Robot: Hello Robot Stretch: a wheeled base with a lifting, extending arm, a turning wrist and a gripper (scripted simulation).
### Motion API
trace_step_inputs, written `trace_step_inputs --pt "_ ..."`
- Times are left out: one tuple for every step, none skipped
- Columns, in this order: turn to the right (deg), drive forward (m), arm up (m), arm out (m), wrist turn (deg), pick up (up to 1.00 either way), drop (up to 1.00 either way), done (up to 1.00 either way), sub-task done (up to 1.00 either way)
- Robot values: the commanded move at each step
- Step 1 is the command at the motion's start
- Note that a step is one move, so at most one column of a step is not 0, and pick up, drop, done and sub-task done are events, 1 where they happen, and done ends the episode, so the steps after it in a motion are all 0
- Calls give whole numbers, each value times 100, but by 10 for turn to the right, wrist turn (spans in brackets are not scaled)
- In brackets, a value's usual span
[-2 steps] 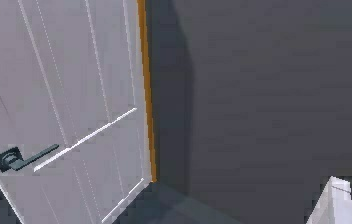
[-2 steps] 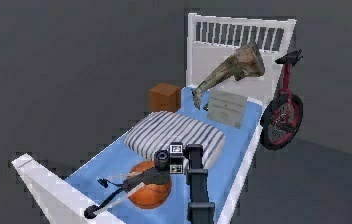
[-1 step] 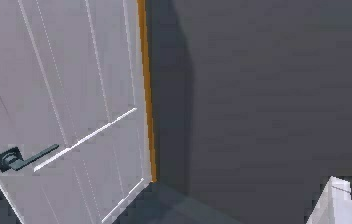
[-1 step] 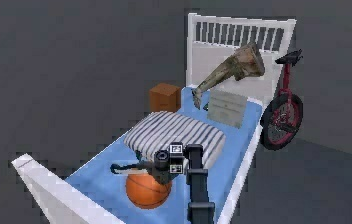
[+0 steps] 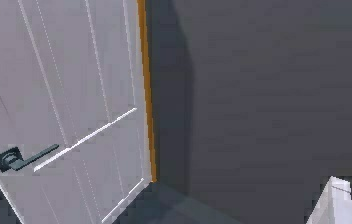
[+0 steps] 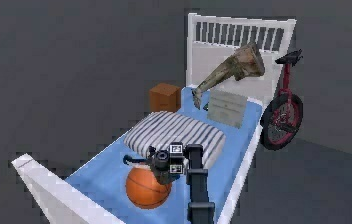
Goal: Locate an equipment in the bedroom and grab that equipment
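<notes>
The orange basketball (image 6: 147, 188) lies on the blue bed (image 6: 102, 166), toward its foot end and just next to the striped pillow (image 6: 179, 132); being round, it has no long axis to line up with; in the arm side view the end effector (image 6: 137, 160) stands right at the ball's upper edge, its thin fingers reaching to the picture's left from the arm (image 6: 199, 202), so the ball lies directly below it in the picture; whether the fingers are over, beside or against the ball cannot be told, nor how wide they stand, nor whether they have hold of anything; I judge the grab turns on that small offset alone; farther up the bed a brown object slants up near the white headboard (image 6: 239, 33), and a red-wheeled cycle (image 6: 282, 116) stands beside it; the forward view faces a white door (image 5: 69, 95)
</notes>
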Motion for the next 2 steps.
trace_step_inputs --pt "0 0 -30 0 0 0 0 0 0" --pt "0 0 0 0 0 100 0 0 0"
